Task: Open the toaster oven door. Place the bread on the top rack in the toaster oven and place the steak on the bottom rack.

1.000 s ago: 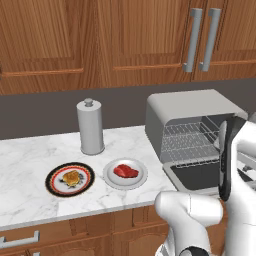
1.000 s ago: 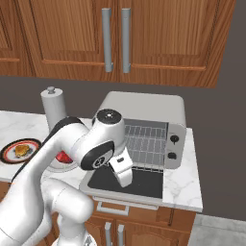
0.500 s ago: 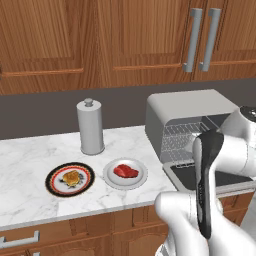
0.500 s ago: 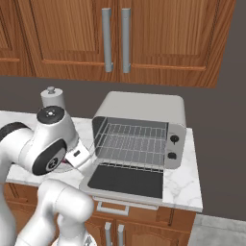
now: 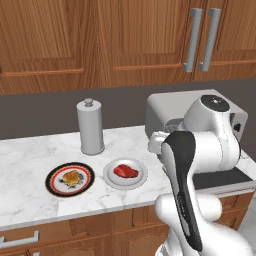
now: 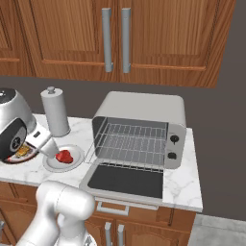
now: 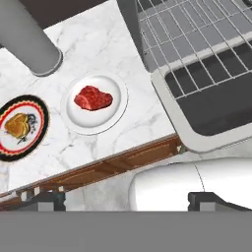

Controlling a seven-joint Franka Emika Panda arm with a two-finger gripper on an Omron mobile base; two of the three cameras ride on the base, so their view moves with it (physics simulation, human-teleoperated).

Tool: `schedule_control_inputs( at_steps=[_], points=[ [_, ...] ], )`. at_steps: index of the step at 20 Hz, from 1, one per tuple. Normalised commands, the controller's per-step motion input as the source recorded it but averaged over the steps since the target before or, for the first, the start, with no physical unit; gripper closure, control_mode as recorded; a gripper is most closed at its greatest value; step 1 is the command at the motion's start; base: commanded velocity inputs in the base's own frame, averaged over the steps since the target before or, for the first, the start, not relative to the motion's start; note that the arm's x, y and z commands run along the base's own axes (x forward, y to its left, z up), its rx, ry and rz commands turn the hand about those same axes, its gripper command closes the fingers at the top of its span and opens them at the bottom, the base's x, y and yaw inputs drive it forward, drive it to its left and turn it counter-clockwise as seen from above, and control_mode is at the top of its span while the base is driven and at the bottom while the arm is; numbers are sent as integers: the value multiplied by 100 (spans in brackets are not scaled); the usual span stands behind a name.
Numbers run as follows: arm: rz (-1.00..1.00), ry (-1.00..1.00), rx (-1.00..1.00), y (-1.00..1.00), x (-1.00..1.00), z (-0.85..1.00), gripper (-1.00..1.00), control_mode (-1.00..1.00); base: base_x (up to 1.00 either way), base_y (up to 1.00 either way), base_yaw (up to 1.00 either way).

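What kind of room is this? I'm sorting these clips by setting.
A rendered home kitchen, most likely: a marble counter under wooden cabinets, a toaster oven with its door down, and plated steak and bread.

Bright, even rendered light throughout, sharp focus, no glare, only soft faint shadows beneath objects.

White marble counter (image 5: 30, 150) over wooden cabinets, grey canister (image 5: 90, 127) at back, patterned plate (image 5: 70, 178) beside white plate (image 5: 125, 173), toaster oven (image 6: 141, 129) at right
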Motion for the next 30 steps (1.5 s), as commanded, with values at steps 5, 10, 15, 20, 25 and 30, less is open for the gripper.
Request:
schedule_control_inputs(
  at_steps=[5, 10, 15, 20, 25, 30],
  points=[
    [34, 5, -17, 100, 5, -1, -100, -100, 0, 0, 0],
    [28, 4, -15, 100, 11, -20, -100, -100, 0, 0, 0],
    [6, 18, -15, 99, 37, -58, -100, -100, 0, 0, 0],
    [0, 21, -7, 71, 59, -59, -100, -100, 0, 0, 0],
    [0, 11, 0, 23, 63, -38, -100, -100, 0, 0, 0],
    [0, 0, 1, 10, 32, -49, -100, -100, 0, 0, 0]
  ],
)
